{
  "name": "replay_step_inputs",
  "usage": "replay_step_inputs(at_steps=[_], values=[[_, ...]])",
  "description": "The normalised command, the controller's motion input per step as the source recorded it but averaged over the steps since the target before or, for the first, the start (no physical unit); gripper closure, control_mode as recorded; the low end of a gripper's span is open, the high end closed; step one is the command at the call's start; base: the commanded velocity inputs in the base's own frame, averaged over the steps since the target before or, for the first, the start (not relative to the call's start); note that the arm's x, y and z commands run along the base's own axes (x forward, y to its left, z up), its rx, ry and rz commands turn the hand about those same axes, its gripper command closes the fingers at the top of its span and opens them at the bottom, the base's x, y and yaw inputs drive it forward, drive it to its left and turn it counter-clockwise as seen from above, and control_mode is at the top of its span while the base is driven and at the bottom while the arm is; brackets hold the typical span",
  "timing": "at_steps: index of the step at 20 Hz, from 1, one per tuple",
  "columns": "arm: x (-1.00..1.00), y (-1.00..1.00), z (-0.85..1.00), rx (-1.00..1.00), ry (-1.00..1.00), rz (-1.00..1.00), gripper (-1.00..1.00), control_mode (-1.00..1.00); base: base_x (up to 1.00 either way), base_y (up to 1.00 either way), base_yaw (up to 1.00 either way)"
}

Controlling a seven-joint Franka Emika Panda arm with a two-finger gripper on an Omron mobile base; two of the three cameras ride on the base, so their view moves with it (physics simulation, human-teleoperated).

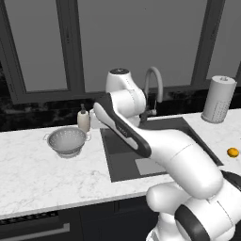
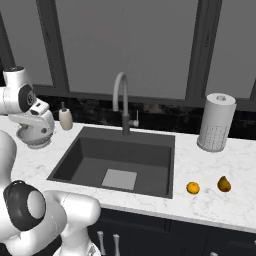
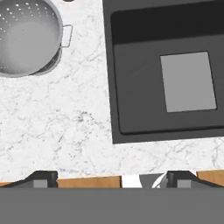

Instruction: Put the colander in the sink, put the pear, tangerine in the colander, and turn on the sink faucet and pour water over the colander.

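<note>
the sink (image 1: 117,162) sits bare in the marble counter (image 1: 42,174), waiting for the colander (image 1: 67,141) that rests on the counter left of it, beside the soap bottle (image 1: 84,120). my claw (image 3: 112,177) hangs spread and empty above the counter's front edge, so the colander is my first pickup; the tangerine (image 2: 193,188) and pear (image 2: 224,184) lie right of the sink.

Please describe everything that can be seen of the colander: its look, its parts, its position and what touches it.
The colander is a silver metal bowl, by its look, pierced all over with small holes, with a small wire handle on each side. It stands upright and empty on the white marble counter, left of the sink and near the beige soap bottle, not touching it. Nothing holds it; the hand is apart from it.
</note>
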Motion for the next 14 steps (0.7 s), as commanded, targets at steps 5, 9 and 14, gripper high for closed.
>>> replay_step_inputs(at_steps=[5, 9, 14], values=[[0.3, 0.55, -0.4, 0.05, 0.01, -0.14, -1.0, -1.0, 0.0, 0.0, 0.0], [0.27, 0.38, -0.39, 0.09, 0.0, -0.12, -1.0, -1.0, 0.0, 0.0, 0.0], [0.32, 0.33, -0.39, 0.09, 0.0, -0.11, -1.0, -1.0, 0.0, 0.0, 0.0]])
